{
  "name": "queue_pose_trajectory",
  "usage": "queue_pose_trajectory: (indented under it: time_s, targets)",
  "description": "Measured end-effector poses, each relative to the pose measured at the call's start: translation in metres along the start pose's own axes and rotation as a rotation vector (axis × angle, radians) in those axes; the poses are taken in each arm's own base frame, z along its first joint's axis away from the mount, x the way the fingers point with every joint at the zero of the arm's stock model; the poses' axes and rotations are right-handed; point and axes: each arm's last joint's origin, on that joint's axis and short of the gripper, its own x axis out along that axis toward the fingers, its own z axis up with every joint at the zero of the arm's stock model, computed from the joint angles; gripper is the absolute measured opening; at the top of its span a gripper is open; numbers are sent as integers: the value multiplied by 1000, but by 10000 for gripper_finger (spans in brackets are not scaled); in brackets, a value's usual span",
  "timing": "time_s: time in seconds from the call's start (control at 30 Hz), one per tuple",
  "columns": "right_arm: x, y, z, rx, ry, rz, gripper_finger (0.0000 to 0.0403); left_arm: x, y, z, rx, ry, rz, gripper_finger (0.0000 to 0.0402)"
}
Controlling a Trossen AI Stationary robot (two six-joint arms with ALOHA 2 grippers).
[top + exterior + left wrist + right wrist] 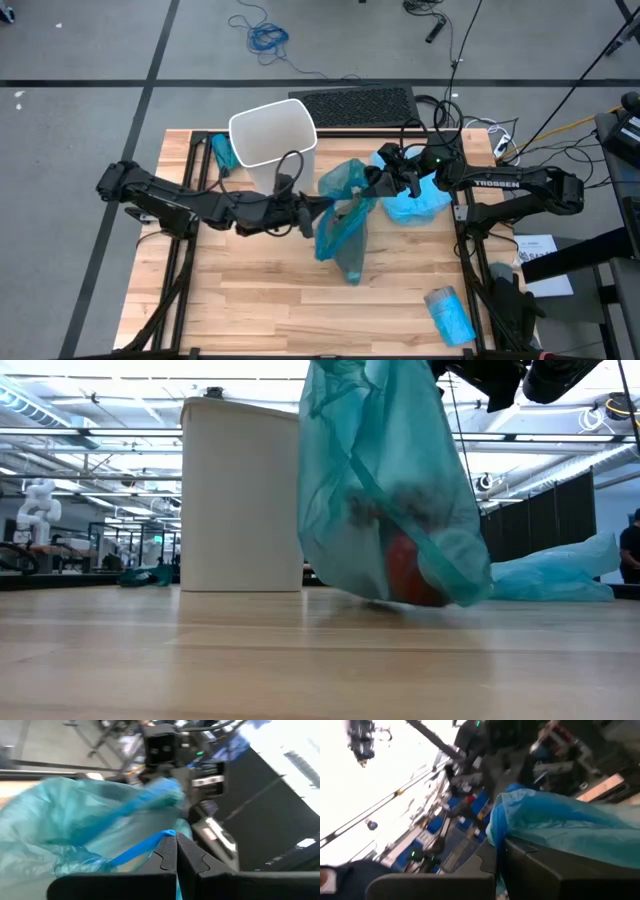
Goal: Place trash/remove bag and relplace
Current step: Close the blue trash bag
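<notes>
A teal trash bag (340,220) hangs between my two grippers over the middle of the table. In the low view the bag (385,490) bulges with dark shapes and something red (410,575) inside. My left gripper (308,205) is shut at the bag's left side and my right gripper (383,180) is shut at its far right top. The white bin (272,135) stands upright on the table's far left part, without a bag. No loose trash shows. My left gripper (176,840) pinches the bag's bright blue drawstring (145,847) between its two shut fingers, coming level from the table's left. The bag hangs below, its lower end (400,598) at the table top. My right gripper (497,847) is shut on the gathered top edge of the bag (520,805), coming from the table's right. The cloth-like film bunches over the fingers; how many layers cannot be told.
A second, light blue bag (415,200) lies crumpled on the table's right far part, under the right arm. A blue roll (448,312) lies at the near right corner. A teal bundle (222,150) sits beside the bin. A black mat (355,105) lies beyond the table's far edge.
</notes>
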Motion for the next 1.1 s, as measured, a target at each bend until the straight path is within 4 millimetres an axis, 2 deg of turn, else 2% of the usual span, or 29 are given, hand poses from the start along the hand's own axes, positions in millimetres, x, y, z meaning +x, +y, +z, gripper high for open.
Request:
queue_pose_trajectory:
  time_s: [0.13,0.37,0.53,0.73,0.93,1.1]
  targets:
    - [-1,-6,1,41,-13,-36,14,12,0,-4,13,-4,-65,0]
    - [0,-11,3,43,-62,-63,5,34,11,-22,0,11,-47,0]
    - [-1,-13,4,37,-87,-86,21,43,15,-24,-40,15,-89,6]
    - [1,-23,2,73,-73,-110,68,47,20,-20,-87,57,-124,65]
    - [8,-27,5,101,-73,-81,97,51,30,-23,-87,115,-65,138]
    - [17,-24,15,94,-51,-57,94,54,36,-23,-81,128,-28,152]
